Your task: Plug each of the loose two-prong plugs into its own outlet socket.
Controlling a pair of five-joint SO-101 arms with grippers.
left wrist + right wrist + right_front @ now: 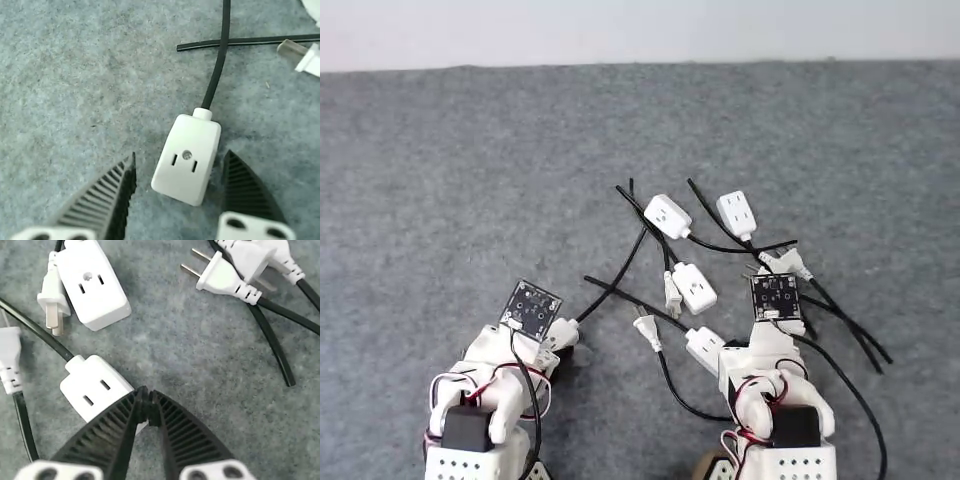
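Straddling a white outlet socket (187,157) that lies face-up on the grey carpet (75,75), the left gripper (180,156) stands wide open with 1 finger on either side and holds nothing. The socket's black cord (217,65) leads away from the gripper. The right gripper (148,401) is closed tip to tip with nothing between, its tips over the corner of a 2nd socket (92,387). Nearby a 3rd socket (92,282) has a plug (51,297) just beside it, and a loose two-prong plug (225,277) lies unplugged, well apart.
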